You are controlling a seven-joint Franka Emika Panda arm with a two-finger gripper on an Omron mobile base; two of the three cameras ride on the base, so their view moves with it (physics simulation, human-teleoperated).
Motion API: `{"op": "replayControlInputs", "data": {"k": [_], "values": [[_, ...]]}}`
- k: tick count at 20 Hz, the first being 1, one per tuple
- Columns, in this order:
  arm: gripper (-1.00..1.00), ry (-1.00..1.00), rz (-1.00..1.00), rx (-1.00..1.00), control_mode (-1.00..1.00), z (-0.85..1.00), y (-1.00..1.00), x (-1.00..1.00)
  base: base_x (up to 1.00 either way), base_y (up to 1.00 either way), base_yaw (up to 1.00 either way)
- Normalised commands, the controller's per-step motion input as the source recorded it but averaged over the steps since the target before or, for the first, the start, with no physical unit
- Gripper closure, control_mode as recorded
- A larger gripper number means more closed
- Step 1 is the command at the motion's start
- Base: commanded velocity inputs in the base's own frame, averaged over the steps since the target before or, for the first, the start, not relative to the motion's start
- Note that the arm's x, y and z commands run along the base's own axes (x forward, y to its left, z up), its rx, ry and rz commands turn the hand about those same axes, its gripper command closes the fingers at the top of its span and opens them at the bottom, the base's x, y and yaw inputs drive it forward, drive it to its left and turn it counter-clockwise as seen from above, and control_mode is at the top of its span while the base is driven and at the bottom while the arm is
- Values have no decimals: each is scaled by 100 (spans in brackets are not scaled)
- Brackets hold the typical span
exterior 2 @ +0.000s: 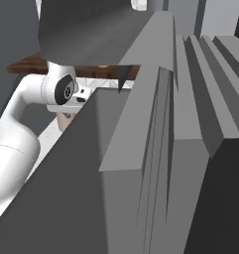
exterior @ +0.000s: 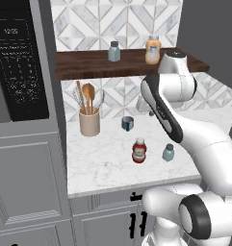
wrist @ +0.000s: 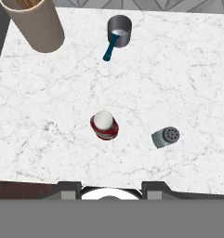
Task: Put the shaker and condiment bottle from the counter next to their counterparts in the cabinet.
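Hand view showed you the condiment bottle (wrist: 104,125) standing upright on the counter (wrist: 187,69), almost straight below the open, empty gripper (wrist: 110,188), with the shaker (wrist: 165,137) just right of that bottle and the steel cup (wrist: 119,31) well beyond it.

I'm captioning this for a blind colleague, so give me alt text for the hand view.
Looking down on a white marble counter: a red condiment bottle stands at centre, a teal shaker to its right. Farther off are a beige utensil holder and a small metal cup with a blue handle.
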Motion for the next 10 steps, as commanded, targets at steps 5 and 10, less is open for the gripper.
{"op": "replayControlInputs", "data": {"k": [5,10], "values": [[-100,0,0,0,-100,-1,0,-7,0,0,0],[-100,0,0,3,-100,-4,0,-15,0,0,0]]}}
